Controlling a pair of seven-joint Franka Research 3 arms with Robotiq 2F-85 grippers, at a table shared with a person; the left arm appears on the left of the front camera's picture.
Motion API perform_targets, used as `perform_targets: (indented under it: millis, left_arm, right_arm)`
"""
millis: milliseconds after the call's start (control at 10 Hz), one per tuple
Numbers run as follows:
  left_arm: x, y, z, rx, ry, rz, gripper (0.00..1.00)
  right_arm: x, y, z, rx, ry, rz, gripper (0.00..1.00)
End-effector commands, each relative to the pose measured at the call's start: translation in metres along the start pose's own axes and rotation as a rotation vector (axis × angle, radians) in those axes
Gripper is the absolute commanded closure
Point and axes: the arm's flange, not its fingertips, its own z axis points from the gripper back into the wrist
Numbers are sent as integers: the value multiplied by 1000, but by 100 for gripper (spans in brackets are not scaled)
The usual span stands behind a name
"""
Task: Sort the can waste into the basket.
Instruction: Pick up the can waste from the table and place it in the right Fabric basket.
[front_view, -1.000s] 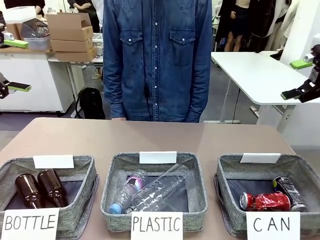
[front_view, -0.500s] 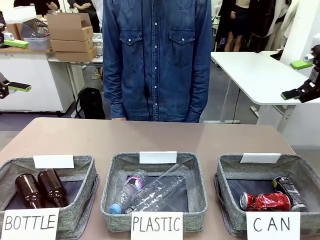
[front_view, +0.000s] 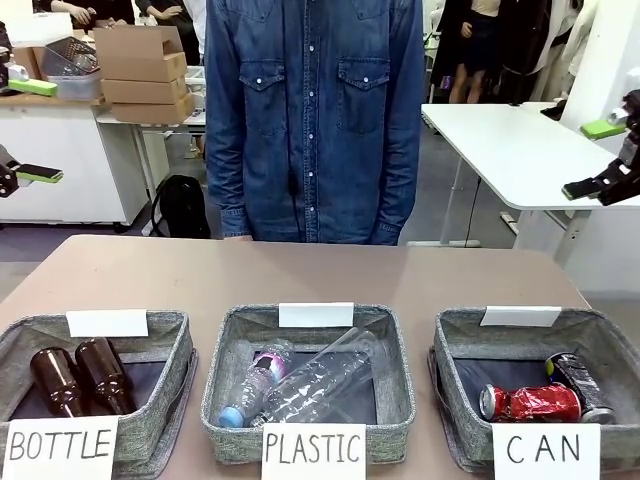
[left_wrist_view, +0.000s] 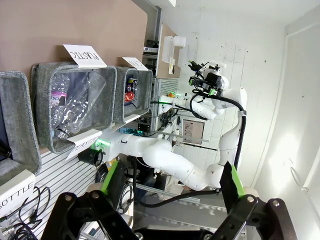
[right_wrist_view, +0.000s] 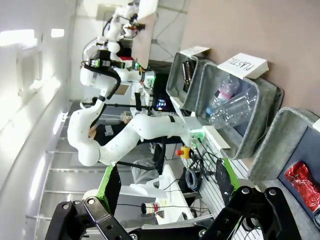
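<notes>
Basket (front_view: 462, 352) signed CAN holds red can (front_view: 530, 403) and black can (front_view: 580, 384); left gripper (left_wrist_view: 172, 186) and right gripper (right_wrist_view: 165, 186) both spread, empty.

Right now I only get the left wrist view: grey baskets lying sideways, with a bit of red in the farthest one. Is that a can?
Observer: Yes, it is a dented red can, lying on its side in the basket signed CAN.
Operator: Is it alone in there?
Observer: No. A black can with coloured print lies beside it, nearer the basket's right wall.
Operator: Is anyone at the table?
Observer: A person in a denim shirt stands at the far side, behind the middle basket.
</notes>
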Motion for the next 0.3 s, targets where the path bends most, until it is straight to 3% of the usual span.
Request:
perform_targets:
  millis: [0,200]
  left_arm:
    - [-3,1,2,6,10,-4,0]
    - [-3,1,2,6,10,-4,0]
  right_arm:
    - [0,0,0,0,0,1,0]
    - [0,0,0,0,0,1,0]
